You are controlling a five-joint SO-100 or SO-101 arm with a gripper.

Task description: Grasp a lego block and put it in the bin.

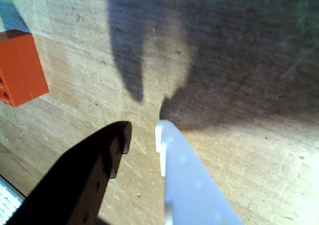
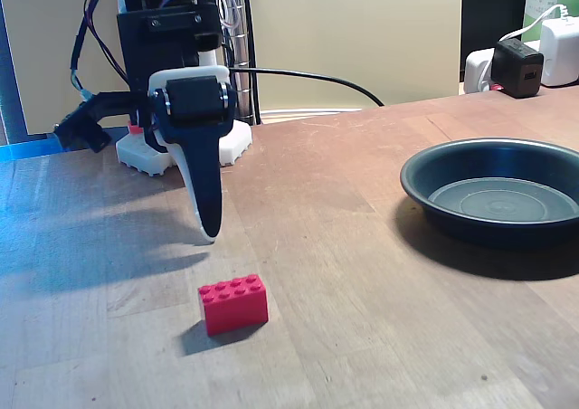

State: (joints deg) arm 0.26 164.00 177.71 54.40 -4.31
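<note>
The red lego block (image 2: 233, 303) lies studs-up on the wooden table, in front of and slightly right of my gripper (image 2: 210, 235). The gripper points down and hovers just above the wood, a short way behind the block. In the wrist view the lego block (image 1: 20, 65) sits at the left edge, well away from my gripper (image 1: 143, 135). The black finger (image 1: 99, 170) and the white finger (image 1: 184, 175) stand a narrow gap apart, with bare wood and nothing else between them. The dark round bin (image 2: 493, 144) sits empty at the right of the fixed view.
The arm's white base (image 2: 181, 153) stands at the back left, and a black cable (image 2: 317, 76) runs right from it. White and black power adapters (image 2: 520, 63) sit at the back right corner. Bare wood lies between the block and the bin.
</note>
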